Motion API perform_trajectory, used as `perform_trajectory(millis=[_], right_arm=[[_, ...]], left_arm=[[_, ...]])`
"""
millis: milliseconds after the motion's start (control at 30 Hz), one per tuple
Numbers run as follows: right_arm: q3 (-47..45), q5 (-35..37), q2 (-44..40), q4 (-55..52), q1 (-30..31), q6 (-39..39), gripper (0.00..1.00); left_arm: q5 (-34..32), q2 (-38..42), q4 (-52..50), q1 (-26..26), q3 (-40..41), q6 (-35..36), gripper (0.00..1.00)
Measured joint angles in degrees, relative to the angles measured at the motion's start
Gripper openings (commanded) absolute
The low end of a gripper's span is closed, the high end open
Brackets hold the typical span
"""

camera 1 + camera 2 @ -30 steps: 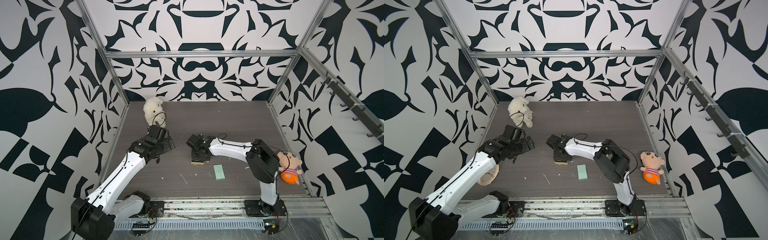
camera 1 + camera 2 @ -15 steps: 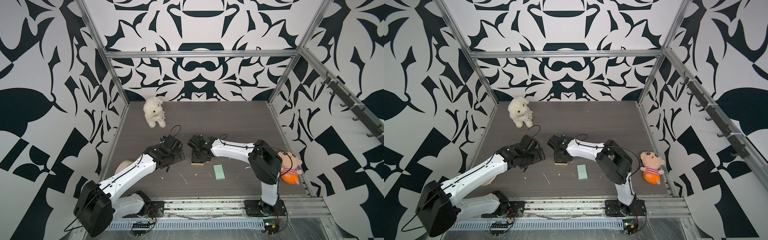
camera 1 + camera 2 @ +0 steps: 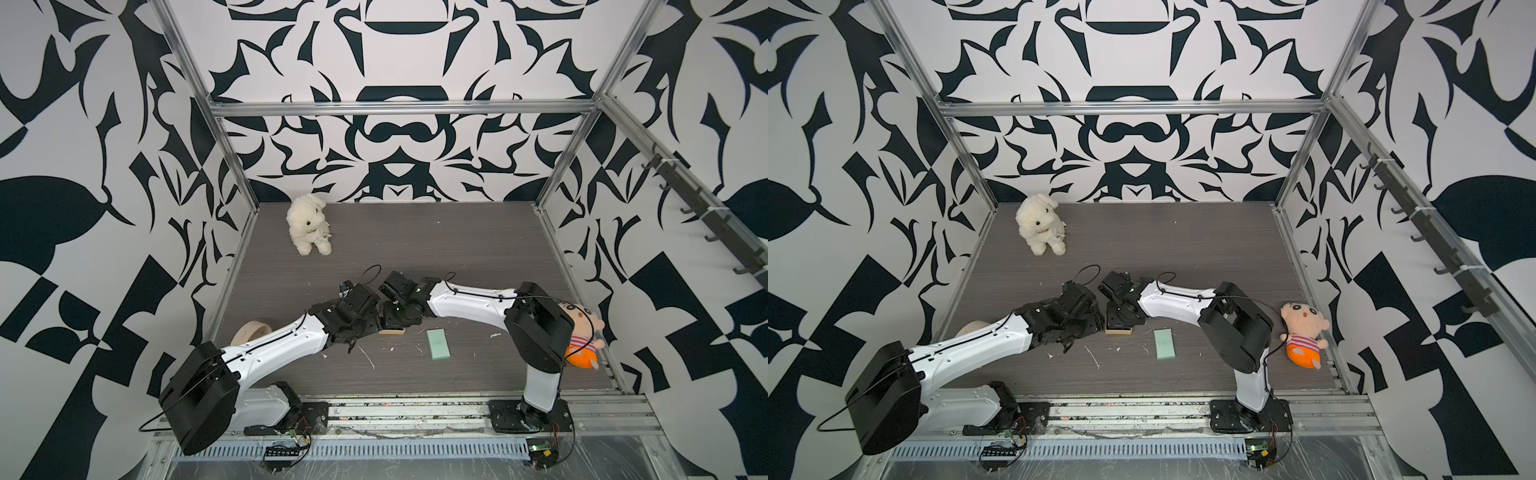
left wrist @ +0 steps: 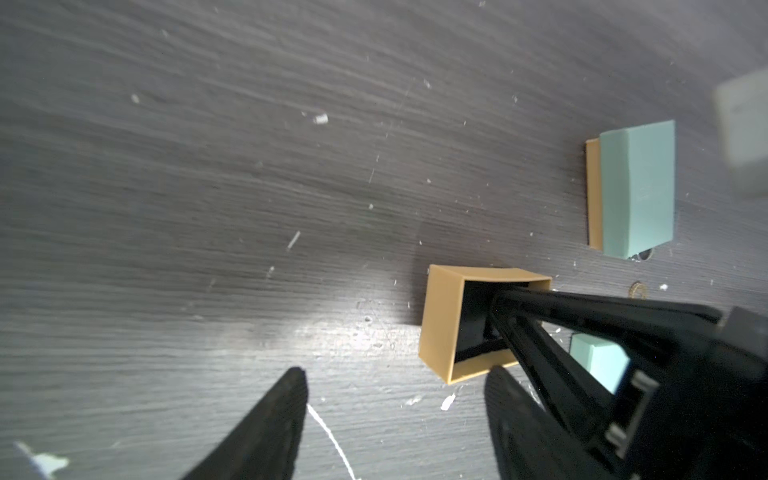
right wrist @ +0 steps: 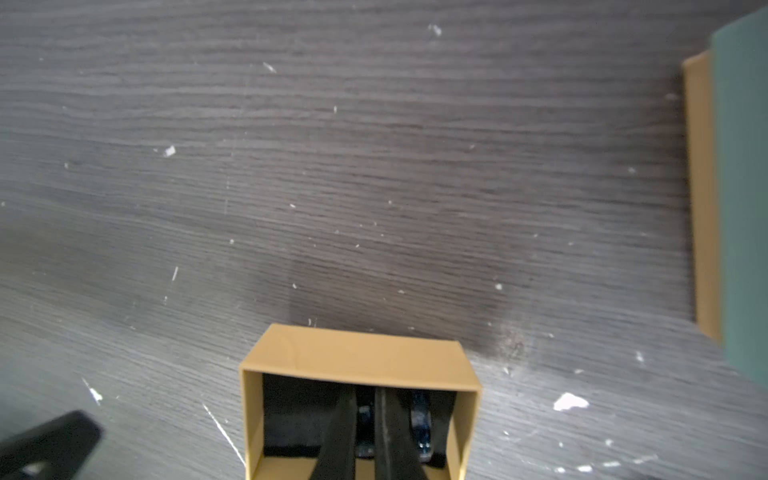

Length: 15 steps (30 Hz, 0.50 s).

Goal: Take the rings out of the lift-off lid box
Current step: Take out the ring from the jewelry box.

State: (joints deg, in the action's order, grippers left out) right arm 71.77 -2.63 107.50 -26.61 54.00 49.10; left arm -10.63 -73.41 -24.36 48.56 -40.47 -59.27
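Tan box: card, open-topped, black-lined; upright on the bench, near the front middle, between the two arms.
Rings: dark glossy bands inside the tan box, on the black lining just beside the right tool's fingers. Their number cannot be told.
Pale band: small and round, on the bench at a corner of the mint box and partly hidden by it. It looks like a ring.
Right tool: reaching down into the tan box, fingers drawn together with only a slit between. Something glossy shows in the slit; whether it is pinched cannot be told.
Left tool: fingers apart, nothing between them; low over the bench, one fingertip just beside the tan box's corner.
Mint box: flat on the bench, apart from the tan box, on the robot's right of it.
Bench surface: dark grey wood grain, strewn with white specks.
White plush dog: back left of the bench.
Doll: right edge, behind the right arm.
Tape roll: beside the left arm.
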Motion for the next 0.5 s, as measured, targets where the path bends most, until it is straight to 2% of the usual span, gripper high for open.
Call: perform_trajectory(millis=[500], right_arm=[[-2.4,-2.8,-1.5,3.1,0.0,-0.9,0.0]], left_arm=[[0.2,-5.9,4.9,1.7,1.0,-1.2,0.59]])
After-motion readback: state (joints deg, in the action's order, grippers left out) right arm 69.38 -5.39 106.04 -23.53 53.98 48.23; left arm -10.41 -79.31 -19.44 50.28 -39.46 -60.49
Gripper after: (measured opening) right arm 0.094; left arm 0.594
